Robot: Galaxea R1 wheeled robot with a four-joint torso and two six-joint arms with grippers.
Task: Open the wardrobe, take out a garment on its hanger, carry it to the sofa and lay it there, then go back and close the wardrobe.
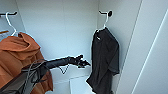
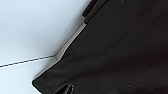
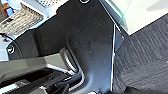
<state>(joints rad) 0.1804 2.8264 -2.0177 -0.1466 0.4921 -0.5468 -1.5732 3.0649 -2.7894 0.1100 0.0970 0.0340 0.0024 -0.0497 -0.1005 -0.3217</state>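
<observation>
Just beside the hanging garment, left pincer grip state unclear

Open white wardrobe: bare back panel between the two hung items gives a wide free lane. Left side blocked by the bulky rust-orange hooded garment on its white hanger. Right side: limp black short-sleeved garment hangs against the side wall from a thin white plastic hanger. The left gripper sits in the gap, just beside the black fabric. White floor shelf below is free.
</observation>
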